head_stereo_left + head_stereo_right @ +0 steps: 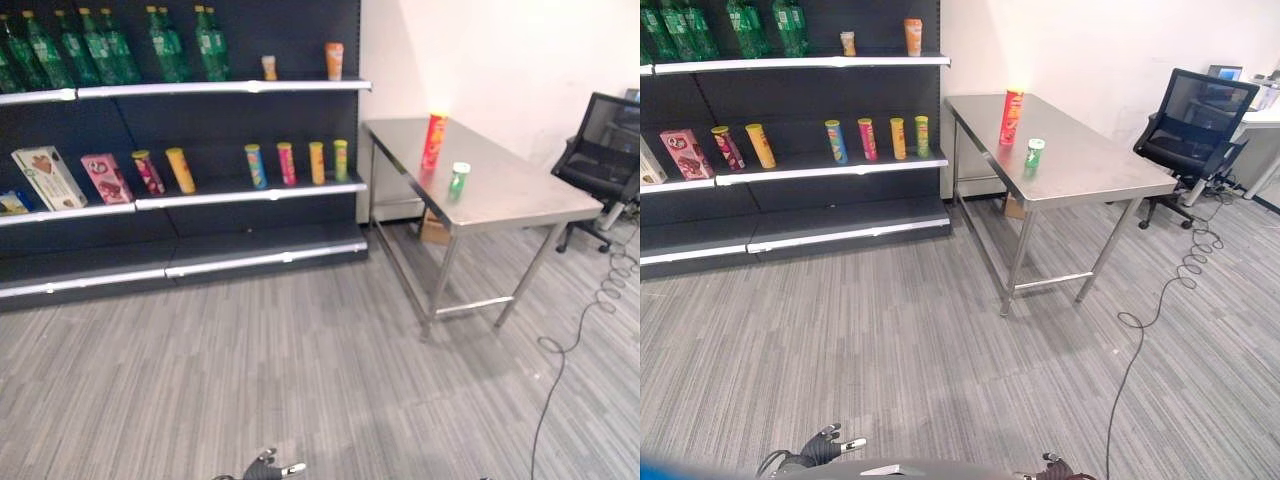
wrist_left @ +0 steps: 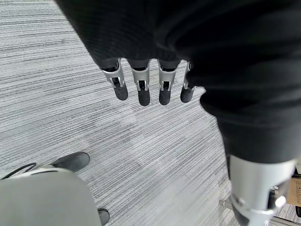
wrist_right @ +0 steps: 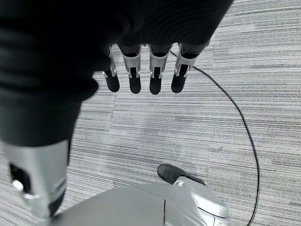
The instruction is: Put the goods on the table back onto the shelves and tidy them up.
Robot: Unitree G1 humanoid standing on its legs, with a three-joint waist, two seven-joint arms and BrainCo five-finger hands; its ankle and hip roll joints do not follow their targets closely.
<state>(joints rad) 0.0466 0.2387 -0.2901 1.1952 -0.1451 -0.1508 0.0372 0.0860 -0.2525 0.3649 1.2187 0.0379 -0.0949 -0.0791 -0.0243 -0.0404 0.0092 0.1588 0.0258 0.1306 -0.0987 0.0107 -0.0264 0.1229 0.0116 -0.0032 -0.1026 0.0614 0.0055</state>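
Fingers: those of the left hand [image 2: 150, 84] hung straight and relaxed over bare carpet, holding nothing; those of the right hand [image 3: 146, 75] likewise, slack and empty.

Goods outstanding: one tall red canister [image 1: 1011, 116], upright; one short green can [image 1: 1035, 152], upright, just in front of it. Both stood on the steel table [image 1: 1090, 180], well apart from either hand.

Bearing: ahead and to the right of the left hand, about straight ahead of the right, across open floor. Long axes vertical.

Nearer hand: the right, by judgement, the table lying on that side.

Destination: dark shelves [image 1: 250, 190] to the left of the table, middle tier carrying a row of similar canisters [image 1: 298, 163] with room beside.
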